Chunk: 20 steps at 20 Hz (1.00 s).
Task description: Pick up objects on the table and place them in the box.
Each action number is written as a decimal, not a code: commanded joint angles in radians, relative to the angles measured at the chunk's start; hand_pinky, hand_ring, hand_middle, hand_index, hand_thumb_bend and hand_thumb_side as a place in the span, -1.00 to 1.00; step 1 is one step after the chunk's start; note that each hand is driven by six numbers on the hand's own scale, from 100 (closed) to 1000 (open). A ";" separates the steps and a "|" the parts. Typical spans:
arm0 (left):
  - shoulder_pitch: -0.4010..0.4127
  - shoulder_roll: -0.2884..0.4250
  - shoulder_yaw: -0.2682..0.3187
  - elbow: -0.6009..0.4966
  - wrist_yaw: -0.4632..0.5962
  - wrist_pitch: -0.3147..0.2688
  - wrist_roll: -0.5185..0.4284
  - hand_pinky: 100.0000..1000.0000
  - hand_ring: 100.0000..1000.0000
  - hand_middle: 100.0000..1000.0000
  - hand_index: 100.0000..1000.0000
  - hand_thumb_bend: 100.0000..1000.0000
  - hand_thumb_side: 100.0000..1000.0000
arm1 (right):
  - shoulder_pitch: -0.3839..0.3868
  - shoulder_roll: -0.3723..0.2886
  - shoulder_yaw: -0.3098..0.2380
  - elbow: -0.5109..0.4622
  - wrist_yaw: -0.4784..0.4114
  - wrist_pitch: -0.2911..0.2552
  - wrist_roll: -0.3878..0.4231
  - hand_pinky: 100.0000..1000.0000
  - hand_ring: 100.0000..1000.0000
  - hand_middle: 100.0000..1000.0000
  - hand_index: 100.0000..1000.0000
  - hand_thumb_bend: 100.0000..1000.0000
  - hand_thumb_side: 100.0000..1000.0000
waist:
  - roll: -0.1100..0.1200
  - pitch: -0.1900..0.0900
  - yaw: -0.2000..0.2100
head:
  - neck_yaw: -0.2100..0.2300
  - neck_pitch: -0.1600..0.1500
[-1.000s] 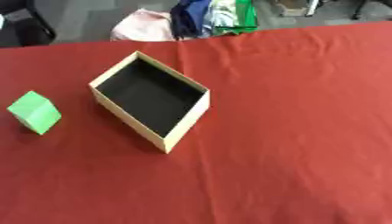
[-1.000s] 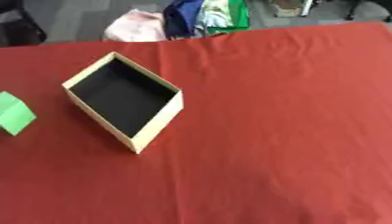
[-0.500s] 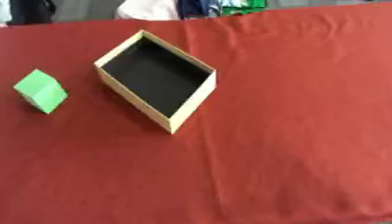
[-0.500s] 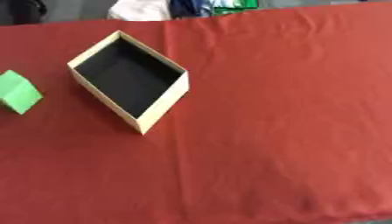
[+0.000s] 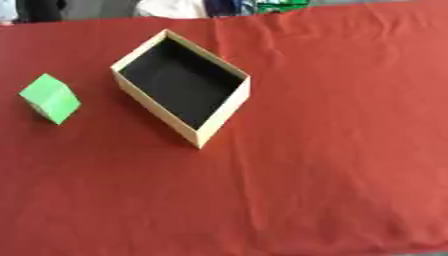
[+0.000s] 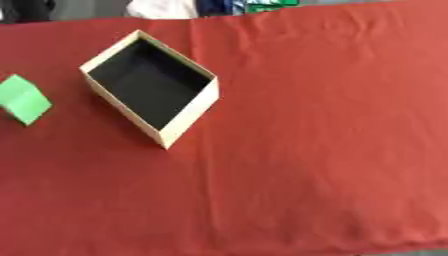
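A: What is on the table?

B: A red tablecloth [image 5: 332, 150] covers the whole surface, with faint creases toward the far right. On it stands an open cardboard box [image 5: 223, 120], tan on its walls and black inside, turned so that one corner points toward the near edge. Nothing shows inside it; the floor of the box looks plain and dark.

A: And the thing to be picked up?

B: A green cube [image 5: 50, 98] sits on the cloth to the left of the box, near it but apart, with bare red cloth between them. It rests tilted in the picture, one corner toward the viewer. In the right eye view it lies close to the left border.

A: How do the robot's hands stand?

B: Neither hand appears in either view, so whether the fingers are spread or curled is not something I can tell. Nothing touches the cube or the box.

A: Anything beyond the table?

B: At the far edge, some white and green items, too blurred to name.
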 commanded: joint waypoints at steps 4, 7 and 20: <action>-0.028 0.060 0.008 0.012 -0.056 -0.035 -0.062 0.59 0.53 0.56 0.79 -0.65 -1.00 | -0.011 -0.017 -0.009 -0.016 0.006 0.002 -0.001 0.58 0.53 0.58 0.58 -1.00 -0.76 | -0.017 -0.033 0.000 | -0.022 -0.006; -0.045 0.086 0.002 0.048 -0.104 -0.086 -0.119 0.64 0.62 0.64 0.84 -0.48 -1.00 | -0.012 -0.018 -0.008 -0.016 0.006 0.002 -0.001 0.58 0.53 0.58 0.58 -1.00 -0.76 | -0.016 -0.033 0.003 | -0.017 -0.007; -0.156 0.143 -0.031 0.280 -0.300 -0.268 -0.285 0.73 0.77 0.77 0.90 0.01 -0.82 | -0.016 -0.021 0.001 -0.016 0.006 0.002 0.007 0.58 0.53 0.58 0.58 -1.00 -0.76 | -0.010 -0.034 0.006 | 0.127 -0.025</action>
